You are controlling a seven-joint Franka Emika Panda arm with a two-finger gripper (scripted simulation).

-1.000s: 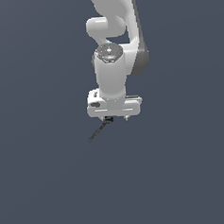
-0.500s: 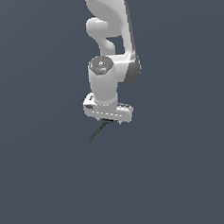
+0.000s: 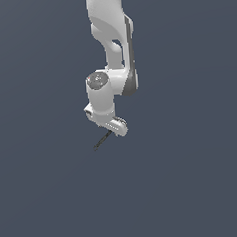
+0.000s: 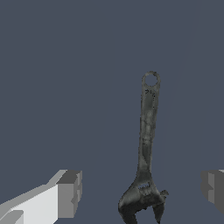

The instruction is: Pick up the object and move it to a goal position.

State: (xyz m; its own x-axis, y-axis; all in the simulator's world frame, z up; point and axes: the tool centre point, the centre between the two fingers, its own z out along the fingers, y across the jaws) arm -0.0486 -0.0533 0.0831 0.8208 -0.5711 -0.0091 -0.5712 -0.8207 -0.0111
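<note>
The object is a small dark grey wrench (image 3: pixel 102 141) that lies flat on the grey floor. In the wrist view the wrench (image 4: pixel 146 148) is upright in the picture, with a hole at the handle's end and its jawed head lowest. My gripper (image 3: pixel 111 131) hangs just above the wrench's upper end in the exterior view. In the wrist view my gripper (image 4: pixel 141 191) is open, with one finger (image 4: pixel 68 194) on each side of the wrench's head and apart from it. It holds nothing.
A plain dark grey floor (image 3: pixel 195 185) fills both views. The white arm (image 3: pixel 112 35) comes down from the top of the exterior view. No other objects show.
The hand has turned about its vertical axis and shifted slightly to the exterior view's left. The wrench has not moved.
</note>
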